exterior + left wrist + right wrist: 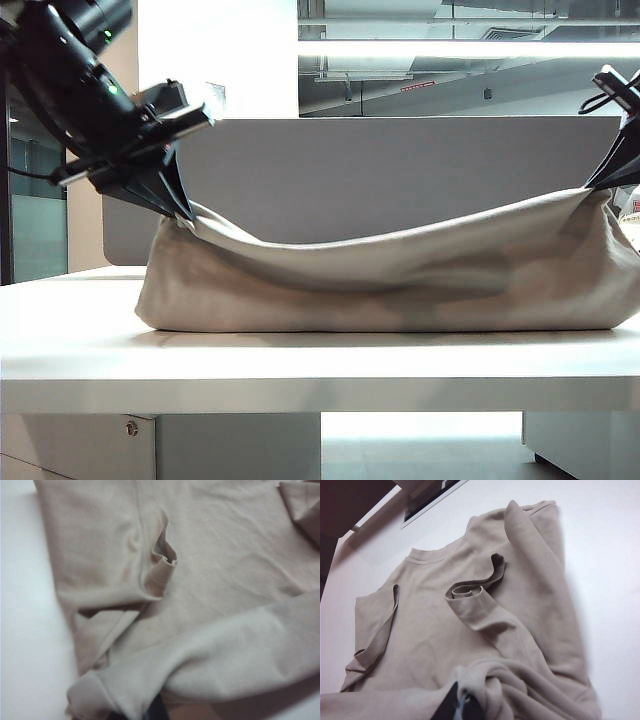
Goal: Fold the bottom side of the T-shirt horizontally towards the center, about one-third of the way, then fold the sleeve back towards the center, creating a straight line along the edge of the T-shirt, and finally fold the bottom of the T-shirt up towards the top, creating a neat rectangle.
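The beige T-shirt [400, 285] rests on the white table [300, 365], with one sagging edge held up at both ends. At the upper left my left gripper [183, 212] is shut on one corner of the bottom of the T-shirt. My right gripper [603, 184] at the far right is shut on the other corner. The left wrist view shows the cloth [210, 580] bunched over the dark fingertips [156, 711]. In the right wrist view the neckline [426, 558] and a folded sleeve [470, 592] lie on the table below the fingers [457, 705].
A grey partition [400, 170] stands behind the table. A yellow-and-white packet [630, 215] peeks in at the right edge. The table's front edge [300, 395] runs across the exterior view.
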Controlling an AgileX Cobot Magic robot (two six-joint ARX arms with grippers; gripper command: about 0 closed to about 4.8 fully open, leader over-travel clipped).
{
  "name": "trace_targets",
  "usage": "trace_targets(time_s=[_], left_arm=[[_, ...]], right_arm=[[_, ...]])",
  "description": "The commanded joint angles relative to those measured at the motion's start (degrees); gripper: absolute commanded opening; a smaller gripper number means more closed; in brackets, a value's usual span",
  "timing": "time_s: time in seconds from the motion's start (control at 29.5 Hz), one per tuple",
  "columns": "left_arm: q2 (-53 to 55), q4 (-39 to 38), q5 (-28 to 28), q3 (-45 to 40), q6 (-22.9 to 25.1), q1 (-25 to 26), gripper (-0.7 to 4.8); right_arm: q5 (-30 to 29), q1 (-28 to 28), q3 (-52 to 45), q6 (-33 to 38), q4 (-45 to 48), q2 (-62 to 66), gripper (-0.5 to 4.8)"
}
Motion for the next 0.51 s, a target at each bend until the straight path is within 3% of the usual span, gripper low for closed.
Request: trace_targets(time_s=[0.03,0.51], left_arm=[[2.3,0.7,-0.5,2.5,1.4,0.6,-0.06],[12.2,-0.1,-2.0,15.4,2.9,5.9,-0.06]], right_arm=[[0.0,0.0,2.8,0.0,0.4,2.3,-0.03],[0.0,0.0,16.9,-0.2,0.4,14.7,-0.03]])
